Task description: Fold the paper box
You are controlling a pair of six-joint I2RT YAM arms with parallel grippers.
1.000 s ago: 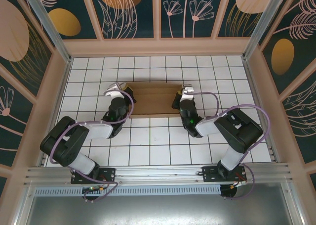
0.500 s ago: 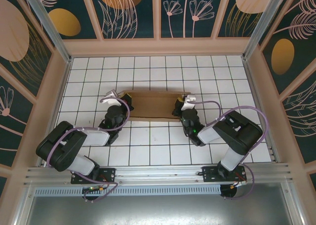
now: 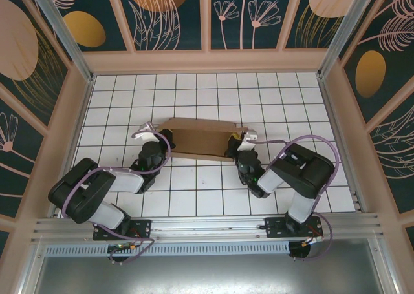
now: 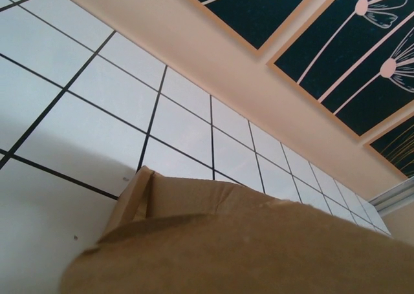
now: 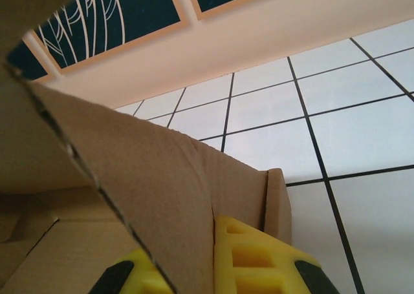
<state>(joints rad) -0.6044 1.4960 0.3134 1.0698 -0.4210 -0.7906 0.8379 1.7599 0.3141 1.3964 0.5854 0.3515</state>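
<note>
The white tiled table (image 3: 194,197) is carrying one thing: the paper box (image 3: 197,139) is lying across the tiles, mid-frame.

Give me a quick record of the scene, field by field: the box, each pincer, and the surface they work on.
Item: paper box, plain brown cardboard, flaps partly raised
Place: middle of the white tiled table, long side running left to right
Left pincer: shut, at the box's left end; cardboard hides its fingers in the wrist view
Right pincer: shut on the box's right end, cardboard between its yellow fingers
Task state: box looks not yet closed
</note>
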